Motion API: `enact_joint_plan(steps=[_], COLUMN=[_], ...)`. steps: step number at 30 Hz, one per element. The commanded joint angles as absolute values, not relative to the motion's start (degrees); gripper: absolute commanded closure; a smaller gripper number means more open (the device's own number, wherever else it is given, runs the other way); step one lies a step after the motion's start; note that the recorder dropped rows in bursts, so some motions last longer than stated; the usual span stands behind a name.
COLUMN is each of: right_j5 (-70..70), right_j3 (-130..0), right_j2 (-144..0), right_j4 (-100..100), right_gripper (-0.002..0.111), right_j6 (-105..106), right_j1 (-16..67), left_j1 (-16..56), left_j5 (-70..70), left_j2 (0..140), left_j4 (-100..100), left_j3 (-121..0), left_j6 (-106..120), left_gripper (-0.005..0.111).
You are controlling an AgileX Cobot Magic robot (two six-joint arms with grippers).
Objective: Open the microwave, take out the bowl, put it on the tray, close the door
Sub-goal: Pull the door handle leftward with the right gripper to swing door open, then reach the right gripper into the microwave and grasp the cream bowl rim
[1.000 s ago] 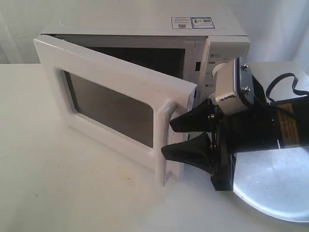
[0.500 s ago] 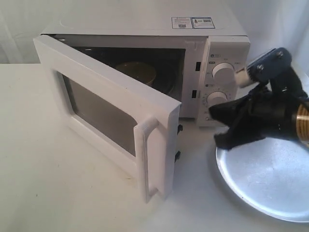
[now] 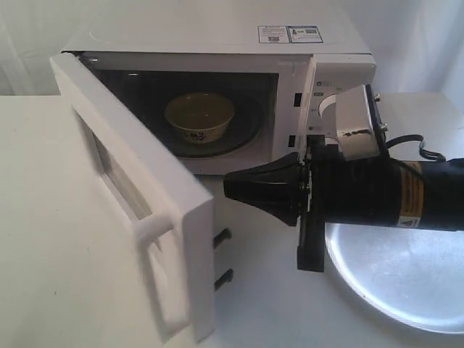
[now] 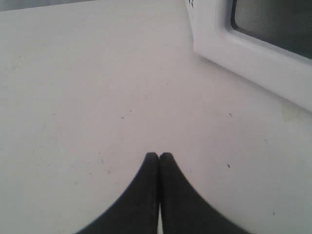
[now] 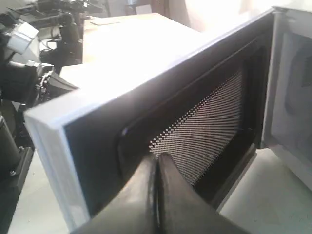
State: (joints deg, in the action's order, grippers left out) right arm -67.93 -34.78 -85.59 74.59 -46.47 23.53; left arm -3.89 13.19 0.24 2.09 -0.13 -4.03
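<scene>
the bowl (image 3: pixel 199 116) sits inside the microwave (image 3: pixel 217 40), in the middle of the open cavity and in plain sight. the door (image 3: pixel 181 254) stands swung well out over the tabletop (image 3: pixel 43 254), its two black latch hooks (image 3: pixel 221 236) facing the gap. the tray (image 3: pixel 406 290) lies to the right of the microwave, bare, with your right arm hanging over its far rim and hiding most of the control panel (image 3: pixel 319 87).

your right pincer (image 3: pixel 228 188) is pressed together with nothing in it. it points across the front of the cavity toward the door's mesh inner face (image 5: pixel 204 131). your left pincer (image 4: pixel 159 156) is also pinched together and empty, low over bare tabletop, with a corner of the door (image 4: pixel 253 53) near it.

half a second ago the door was only partly open and covered half the bowl. now it is wider, and your right pincer has come from beside the knobs to in front of the opening.
</scene>
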Motion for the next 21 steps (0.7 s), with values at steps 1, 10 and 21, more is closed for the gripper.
enact_joint_plan(steps=[1,10,21], right_j5=[-67.2,-56.4,-52.6], right_j3=[-35.0,-39.4,-61.1], right_j2=[-86.9,-93.8,-113.8], right_j4=[70.3,53.1,43.7], right_gripper=[0.108,0.099,0.052], right_j6=[-40.3,-16.1,-14.2], right_j1=[24.0,25.0,32.1], left_j1=[-3.9,-3.9,-3.9], left_j5=[13.2,13.2,13.2], left_j2=[0.0,0.0,0.0], left_j4=[2.0,2.0,2.0], left_j3=[0.0,0.0,0.0], left_j6=[-4.0,-4.0,-4.0], left_gripper=[0.107,0.107,0.107])
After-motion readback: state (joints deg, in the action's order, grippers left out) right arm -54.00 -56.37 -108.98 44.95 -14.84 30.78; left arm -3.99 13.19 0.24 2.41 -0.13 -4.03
